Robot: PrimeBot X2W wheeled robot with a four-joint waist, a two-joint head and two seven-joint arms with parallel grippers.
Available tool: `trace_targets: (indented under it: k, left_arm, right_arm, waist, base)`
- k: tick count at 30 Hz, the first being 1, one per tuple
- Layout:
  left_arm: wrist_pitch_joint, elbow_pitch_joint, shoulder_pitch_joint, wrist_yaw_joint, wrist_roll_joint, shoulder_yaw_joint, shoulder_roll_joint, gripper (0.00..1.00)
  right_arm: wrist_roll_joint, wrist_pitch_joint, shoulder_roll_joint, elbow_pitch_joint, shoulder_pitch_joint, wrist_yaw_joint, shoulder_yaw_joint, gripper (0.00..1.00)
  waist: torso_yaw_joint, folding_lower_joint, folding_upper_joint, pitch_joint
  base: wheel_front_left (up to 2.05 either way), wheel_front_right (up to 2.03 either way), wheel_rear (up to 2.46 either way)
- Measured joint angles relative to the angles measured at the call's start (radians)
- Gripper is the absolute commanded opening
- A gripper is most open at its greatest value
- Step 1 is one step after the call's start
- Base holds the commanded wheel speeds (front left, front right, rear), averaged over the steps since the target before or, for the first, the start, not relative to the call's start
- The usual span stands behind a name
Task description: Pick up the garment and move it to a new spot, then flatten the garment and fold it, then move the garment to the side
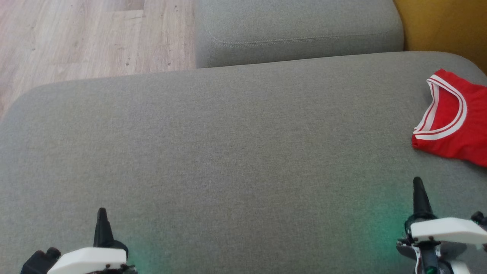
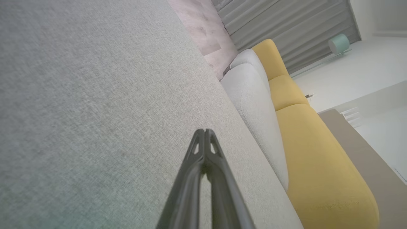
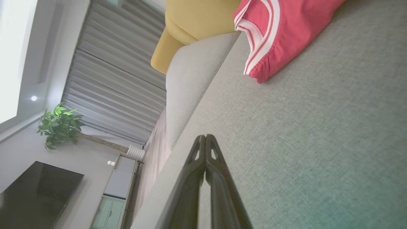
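Grey cushion (image 1: 228,152) is spreading wide ahead of you in the head view. The red shirt (image 1: 456,121) is lying at its right edge, ahead of your right gripper (image 1: 417,182), while your left gripper (image 1: 102,213) is hovering lower left. In the left wrist view, the jaws are pressing together and the wooden floor (image 2: 203,28) is showing beyond the cushion's edge. In the right wrist view, the jaws are likewise pressing together, and the shirt is lying ahead.

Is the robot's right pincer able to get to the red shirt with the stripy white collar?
Probably yes. The red shirt with white-striped collar lies just ahead of the shut right pincer on the grey fabric cushion, nothing between them.
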Motion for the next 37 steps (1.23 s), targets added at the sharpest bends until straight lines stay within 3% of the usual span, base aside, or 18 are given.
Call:
trace_targets:
  k: [37]
  left_arm:
    - [0.100,0.002,-0.068,-0.065,-0.406,0.059,-0.001,0.00]
  right_arm:
    - [0.442,0.097,0.000,-0.037,-0.028,0.000,-0.040,0.00]
  waist:
    - [-0.001,0.0000,0.0000,0.003]
  base:
    - [0.00,0.00,0.00]
